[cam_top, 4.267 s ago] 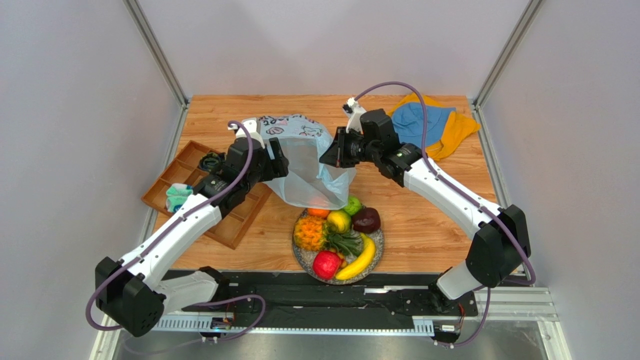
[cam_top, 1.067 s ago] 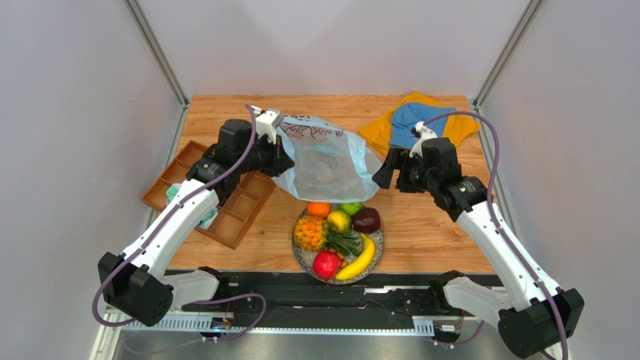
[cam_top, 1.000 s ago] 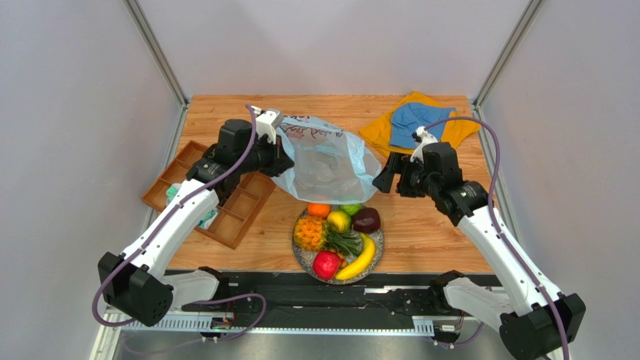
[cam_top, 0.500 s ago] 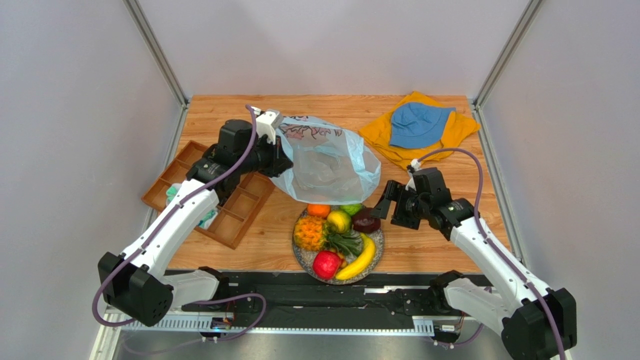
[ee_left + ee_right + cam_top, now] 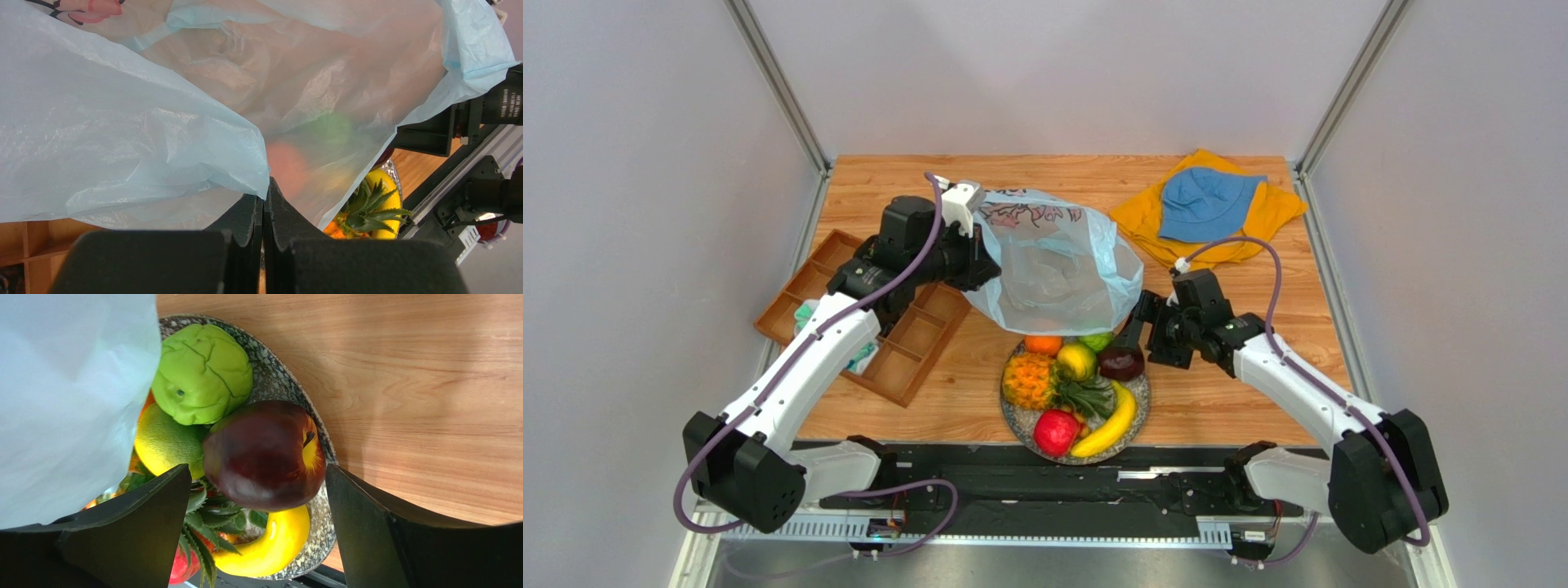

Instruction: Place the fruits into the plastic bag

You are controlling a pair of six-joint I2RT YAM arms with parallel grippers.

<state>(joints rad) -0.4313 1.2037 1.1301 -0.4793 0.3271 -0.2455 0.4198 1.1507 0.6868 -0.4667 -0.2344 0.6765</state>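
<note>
The left gripper [image 5: 264, 196] pinches the plastic bag [image 5: 1063, 263] raised, likely for loading, while the right gripper's [image 5: 256, 468] wide-open jaws flank the dark maroon fruit [image 5: 261, 454].

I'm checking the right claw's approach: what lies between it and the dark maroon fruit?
Nothing. The right wrist view shows the open right claw facing the dark maroon fruit directly, with the plastic bag off to one side.
</note>
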